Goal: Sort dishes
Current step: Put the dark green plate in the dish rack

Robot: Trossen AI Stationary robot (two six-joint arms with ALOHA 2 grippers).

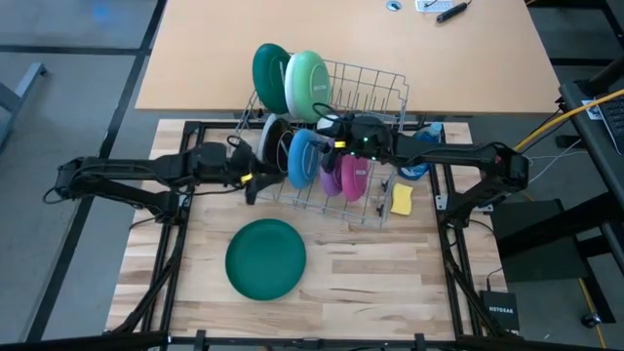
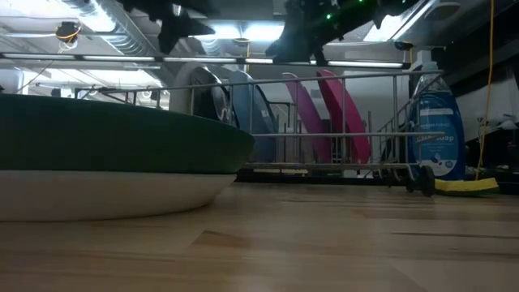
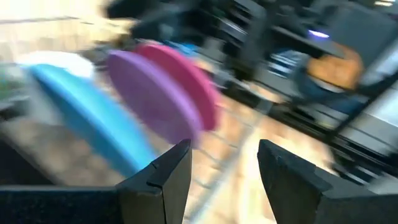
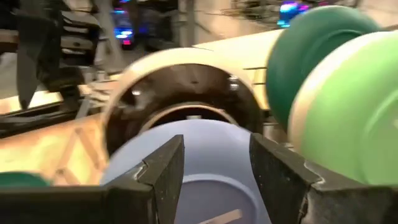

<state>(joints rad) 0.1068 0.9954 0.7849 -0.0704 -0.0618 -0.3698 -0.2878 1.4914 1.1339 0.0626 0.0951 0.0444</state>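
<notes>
Dishes stand on edge in a wire rack at the middle of the wooden bench: a dark green plate and a light green plate lean together at the rack's 11 o'clock corner, while a black-and-white bowl, a blue bowl, a purple plate and a pink plate fill the row nearest the 6 o'clock side. One more dark green dish lies flat on the bench at 7 o'clock from the rack, well apart from it. From 9 o'clock the left gripper reaches to the rack's near corner, just beside the black-and-white bowl; its jaws are spread with nothing between them, and its wrist view looks across the blue bowl, purple plate and pink plate. From 3 o'clock the right gripper hangs over the rack above the blue bowl, jaws part open and empty. A blue soap bottle and a yellow sponge sit at the rack's 3 o'clock end.
</notes>
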